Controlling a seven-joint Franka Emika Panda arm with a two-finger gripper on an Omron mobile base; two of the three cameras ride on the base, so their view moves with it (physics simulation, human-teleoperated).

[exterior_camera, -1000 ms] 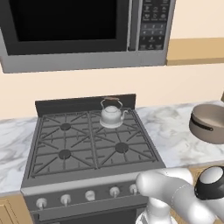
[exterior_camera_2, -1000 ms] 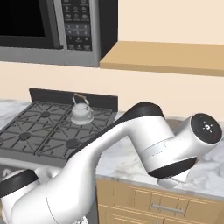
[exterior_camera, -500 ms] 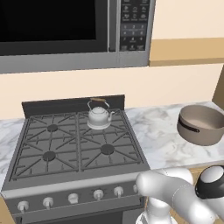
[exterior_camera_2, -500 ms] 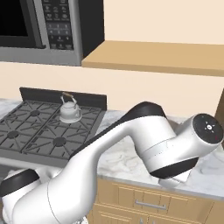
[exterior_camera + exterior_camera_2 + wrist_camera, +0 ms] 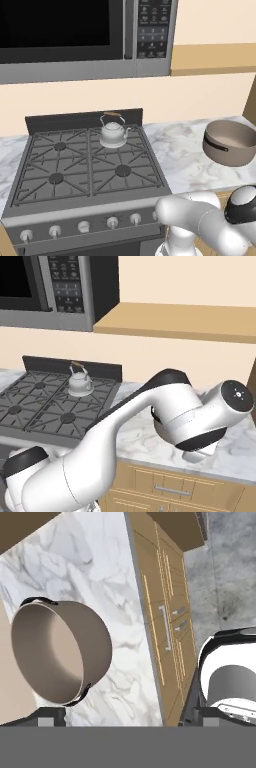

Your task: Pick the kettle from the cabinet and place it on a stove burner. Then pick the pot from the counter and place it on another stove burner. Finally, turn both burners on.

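No lettering was legible; the pot sat empty on the counter, gripper jaws spread wide

A glossy white arm made of thick, rounded, tube-like segments is seen. Dark charcoal bands are set at its joints, and a round grey end cap with small dots is fitted on one segment. Two dark finger tips are shown.
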